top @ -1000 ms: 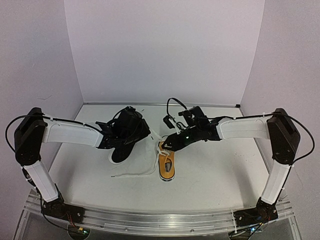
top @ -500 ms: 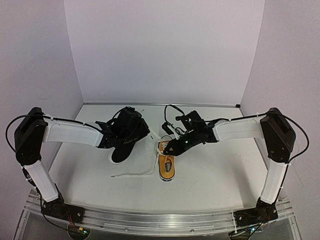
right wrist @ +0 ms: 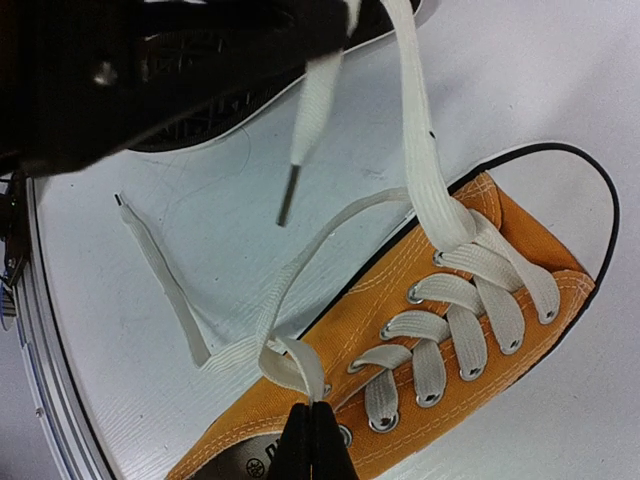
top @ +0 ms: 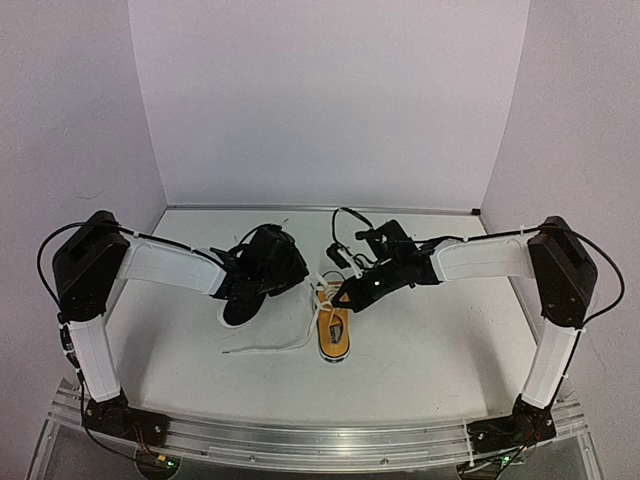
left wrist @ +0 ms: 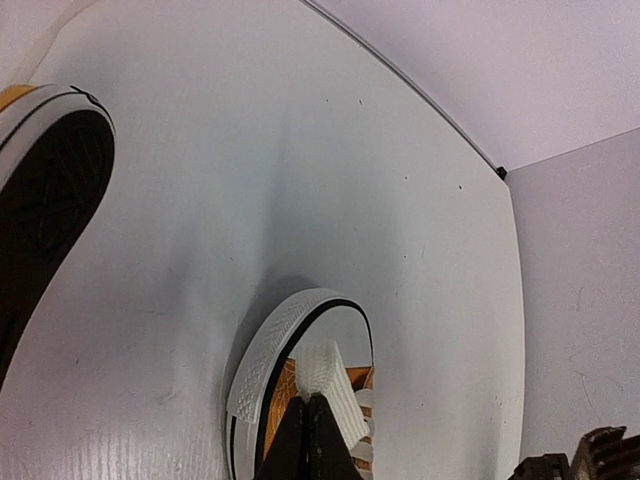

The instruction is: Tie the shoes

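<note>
The orange shoe (top: 334,331) lies mid-table with its toe to the back. It also shows in the right wrist view (right wrist: 470,250). The black-soled shoe (top: 246,297) lies on its side to its left. My left gripper (top: 303,279) is shut on a white lace (left wrist: 328,378) and holds it just above the orange shoe's white toe cap (left wrist: 262,357). My right gripper (right wrist: 315,408) is shut on a folded loop of the other lace (right wrist: 297,365) beside the top eyelets. In the top view the right gripper (top: 343,297) is over the orange shoe's lacing.
A loose lace (top: 268,345) trails over the table left of the orange shoe, and its end (right wrist: 160,280) lies flat. A lace tip (right wrist: 288,203) hangs free in the air. The black sole (left wrist: 40,200) lies close on the left.
My left arm has swung right, bringing its gripper closer to the orange shoe's toe. My right gripper stayed over the orange shoe's lacing.
</note>
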Controlling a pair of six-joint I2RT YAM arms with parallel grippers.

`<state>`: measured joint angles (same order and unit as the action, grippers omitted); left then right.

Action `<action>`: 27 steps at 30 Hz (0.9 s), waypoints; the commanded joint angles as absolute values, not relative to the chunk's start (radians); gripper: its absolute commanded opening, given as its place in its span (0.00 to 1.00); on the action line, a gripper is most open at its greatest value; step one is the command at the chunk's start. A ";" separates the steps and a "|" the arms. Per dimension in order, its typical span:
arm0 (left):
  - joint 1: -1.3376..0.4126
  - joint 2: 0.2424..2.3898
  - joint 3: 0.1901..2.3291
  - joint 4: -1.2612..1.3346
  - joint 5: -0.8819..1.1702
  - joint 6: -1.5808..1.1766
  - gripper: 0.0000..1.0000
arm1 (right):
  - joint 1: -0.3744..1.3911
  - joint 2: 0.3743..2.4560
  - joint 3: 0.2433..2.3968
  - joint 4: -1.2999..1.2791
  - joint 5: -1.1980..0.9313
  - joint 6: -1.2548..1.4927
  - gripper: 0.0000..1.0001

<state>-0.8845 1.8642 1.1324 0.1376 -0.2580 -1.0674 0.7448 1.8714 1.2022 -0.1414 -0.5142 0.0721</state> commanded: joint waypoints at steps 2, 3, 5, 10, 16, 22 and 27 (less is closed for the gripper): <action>-0.881 1.934 1.218 0.222 -0.182 -1.056 0.00 | 0.747 1.800 1.178 -0.093 -0.523 0.082 0.00; -0.881 1.944 1.226 0.225 -0.172 -1.054 0.00 | 0.747 1.798 1.174 -0.089 -0.523 0.085 0.00; -0.881 1.963 1.238 0.234 -0.150 -1.051 0.00 | 0.747 1.791 1.166 -0.078 -0.522 0.089 0.00; -0.881 1.985 1.234 0.291 -0.082 -1.057 0.00 | 0.747 1.780 1.155 -0.065 -0.518 0.093 0.00; -0.881 1.988 1.210 0.293 -0.039 -1.051 0.00 | 0.747 1.777 1.158 -0.061 -0.514 0.092 0.00; -0.881 1.993 1.193 0.305 0.073 -1.043 0.00 | 0.747 1.784 1.161 -0.058 -0.511 0.095 0.00; -0.881 1.966 1.147 0.303 0.058 -1.037 0.00 | 0.747 1.776 1.159 -0.058 -0.512 0.095 0.00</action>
